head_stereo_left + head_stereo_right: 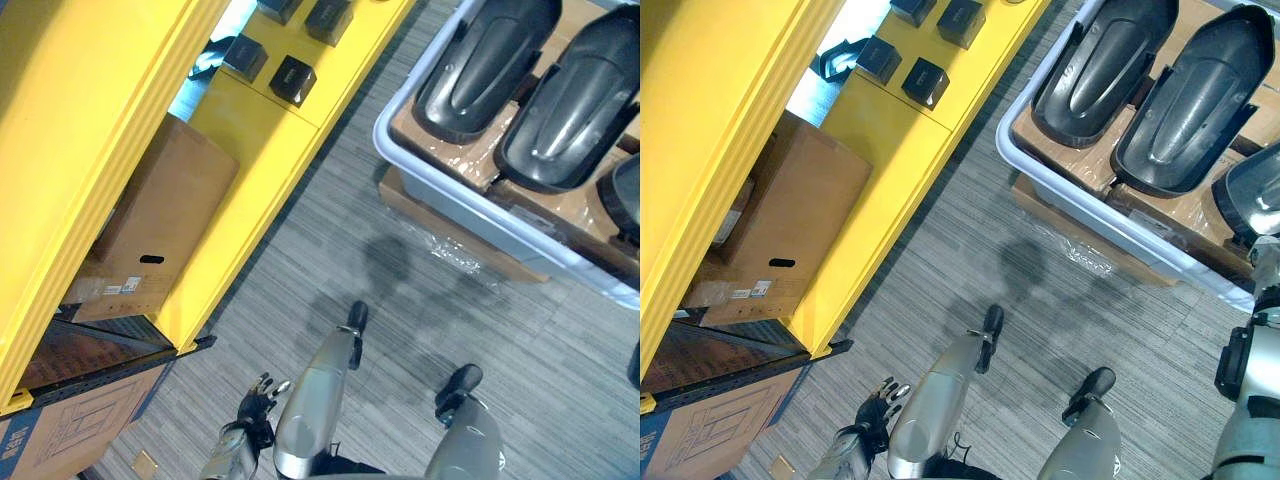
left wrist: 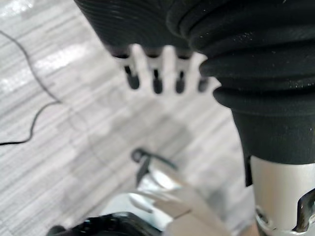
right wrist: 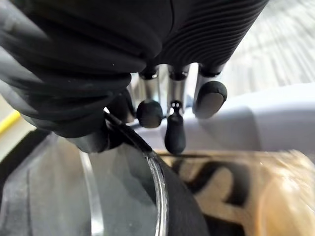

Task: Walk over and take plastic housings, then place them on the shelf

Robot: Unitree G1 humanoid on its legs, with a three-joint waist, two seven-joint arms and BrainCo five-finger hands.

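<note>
Three dark plastic housings lie hollow side up on cardboard in a pale bin [image 1: 440, 165] at the upper right: one [image 1: 485, 60], a second [image 1: 570, 100] beside it, and a third [image 1: 1255, 190] at the right edge. My right hand [image 3: 172, 98] is right over the rim of a housing [image 3: 113, 196]. Its fingers are closed on that rim, gripping it. My left hand [image 1: 256, 402] hangs low over the floor with relaxed fingers, holding nothing. The yellow shelf [image 1: 60, 150] runs along the left.
A brown cardboard box [image 1: 160, 220] sits inside the shelf's lower bay, and small black boxes [image 1: 292, 78] stand on its yellow surface. Another printed carton [image 1: 70, 430] is at the bottom left. Flattened cardboard [image 1: 420, 205] sticks out under the bin. Grey carpet lies between shelf and bin.
</note>
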